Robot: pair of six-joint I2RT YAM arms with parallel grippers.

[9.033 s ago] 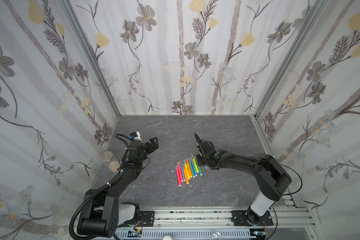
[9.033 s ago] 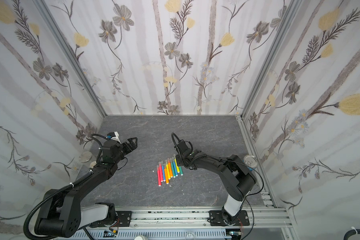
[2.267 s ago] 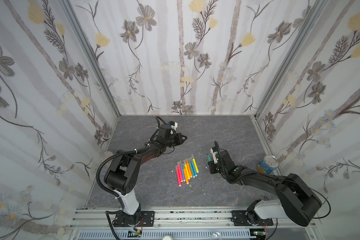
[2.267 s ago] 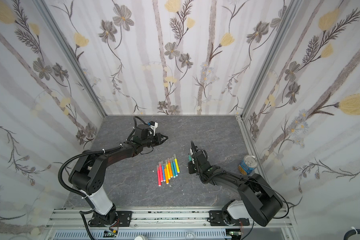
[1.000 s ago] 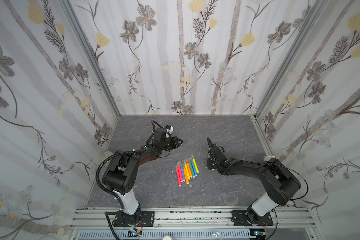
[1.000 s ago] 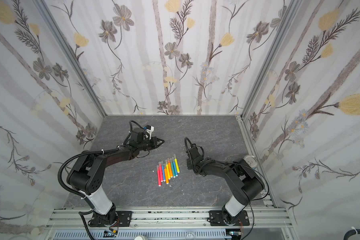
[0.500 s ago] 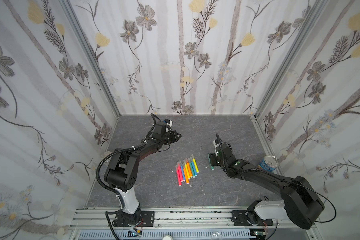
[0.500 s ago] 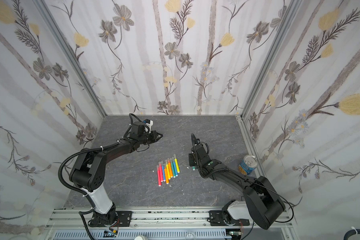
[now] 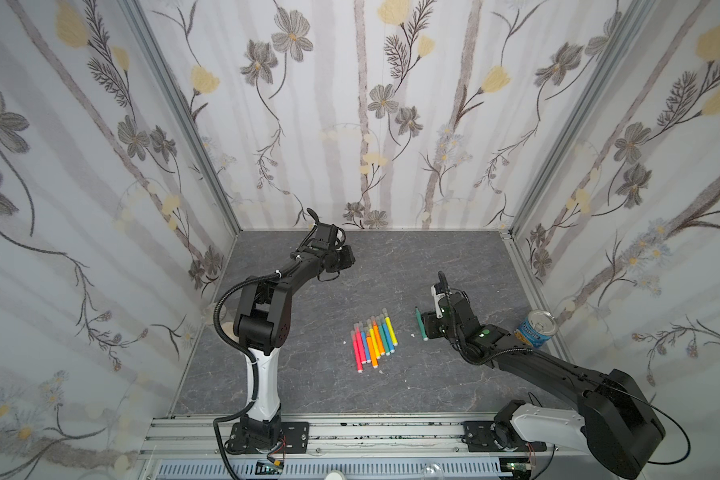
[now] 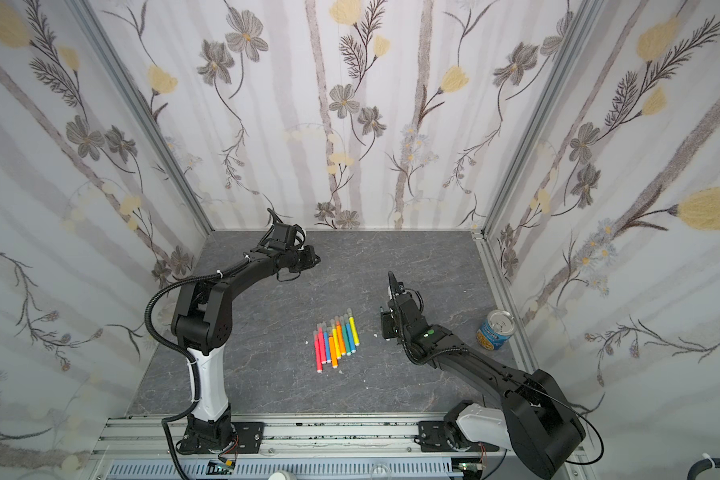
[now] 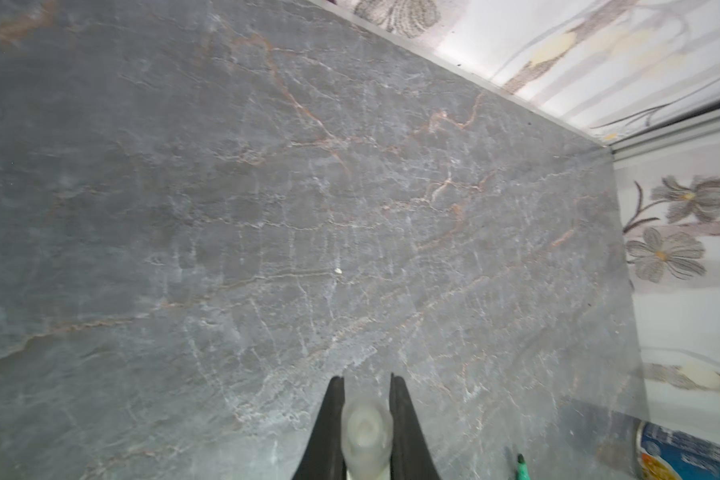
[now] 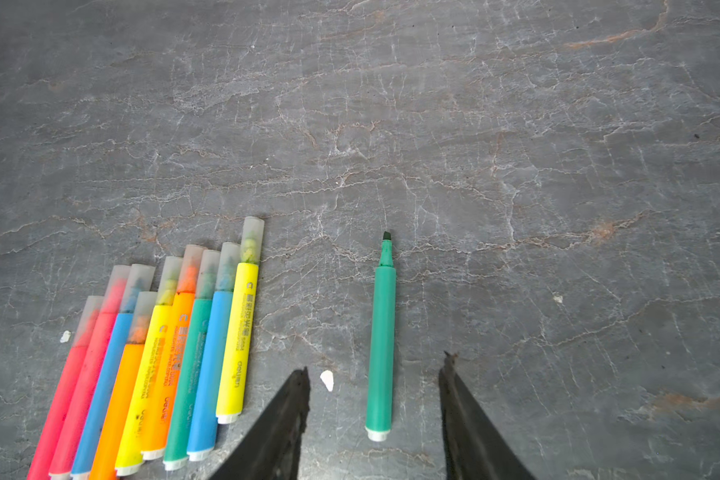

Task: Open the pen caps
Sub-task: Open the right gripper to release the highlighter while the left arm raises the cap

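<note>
One cap is off! Out toward the back edge of the bench (image 9: 391,257), the left gripper (image 11: 366,378) pinches a translucent pen cap (image 11: 366,424) between closed jaws. The right gripper (image 12: 375,361) hovers with jaws apart astride the bare-tipped green highlighter (image 12: 382,316), which lies flat right of the bench's middle, ungripped. Beside it, nine capped highlighters (image 12: 175,332) wait in a row mid-bench. This looks like the set-down step. Next, the left should drop its cap and the right take a capped pen by the barrel.
</note>
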